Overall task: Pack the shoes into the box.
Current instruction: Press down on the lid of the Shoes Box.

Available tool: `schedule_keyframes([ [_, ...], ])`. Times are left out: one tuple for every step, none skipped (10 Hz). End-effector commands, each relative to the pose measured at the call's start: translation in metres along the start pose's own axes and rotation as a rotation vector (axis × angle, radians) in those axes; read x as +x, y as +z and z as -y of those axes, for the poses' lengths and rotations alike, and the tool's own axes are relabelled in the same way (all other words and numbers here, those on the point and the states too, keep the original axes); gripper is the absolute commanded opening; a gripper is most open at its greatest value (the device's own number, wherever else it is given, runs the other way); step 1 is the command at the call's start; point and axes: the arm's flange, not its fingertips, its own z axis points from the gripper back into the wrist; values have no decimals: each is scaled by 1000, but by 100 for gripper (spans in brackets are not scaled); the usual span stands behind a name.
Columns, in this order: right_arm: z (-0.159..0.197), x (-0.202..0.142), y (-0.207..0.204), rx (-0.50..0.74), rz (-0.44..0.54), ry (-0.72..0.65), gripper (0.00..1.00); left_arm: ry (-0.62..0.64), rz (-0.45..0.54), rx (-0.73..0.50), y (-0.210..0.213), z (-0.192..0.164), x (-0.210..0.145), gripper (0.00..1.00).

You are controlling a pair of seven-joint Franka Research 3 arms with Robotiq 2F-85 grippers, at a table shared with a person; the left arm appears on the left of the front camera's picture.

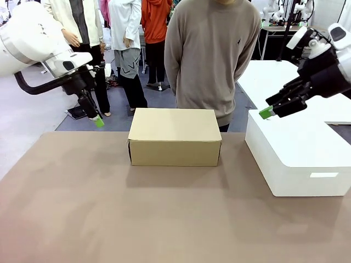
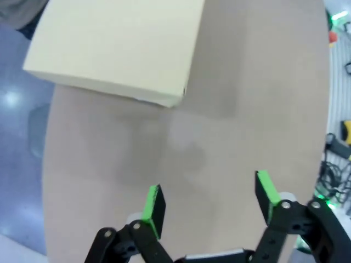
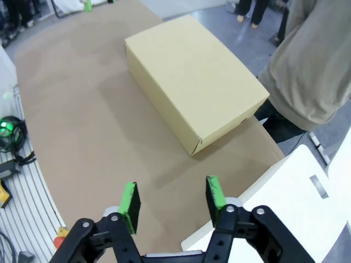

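Your left gripper (image 2: 208, 200) hangs empty with jaws wide over the brown table (image 1: 109, 219); your right gripper (image 3: 171, 198) is parted too, holding nothing, above the white block (image 1: 299, 156). The box (image 1: 174, 137) sits lid shut, apparently, before the person (image 1: 211, 55)

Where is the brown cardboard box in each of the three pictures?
Front view: the box sits closed at the middle of the table's far edge, right in front of the person.
Left wrist view: the box is at the top left, above the open left gripper.
Right wrist view: the box lies slantwise in the upper middle.
Shared landmark: the brown table.
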Motion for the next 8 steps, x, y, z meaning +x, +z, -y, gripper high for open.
schedule_keyframes([
  [6, 30, 2, 1, -67, 36, 2, -3, -88, 30, 1, 16, -12, 100],
  [4, 43, 0, -3, -80, 54, 0, -20, -135, 28, 2, 22, -19, 100],
  [1, 59, -7, 1, -93, 87, 0, -38, -173, 27, 1, 31, -27, 100],
  [0, 73, -18, 21, -125, 106, 0, -74, -222, 22, 0, 41, -34, 100],
  [-2, 88, -31, 30, -165, 132, 0, -107, -261, 10, -3, 51, -39, 100],
  [-3, 103, -45, 31, -208, 155, 0, -119, -275, 11, -6, 60, -44, 100],
  [-4, 115, -58, 26, -239, 164, 0, -124, -277, 24, -8, 68, -48, 100],
  [-4, 125, -73, 17, -268, 162, 0, -135, -290, 32, -10, 75, -50, 100],
])
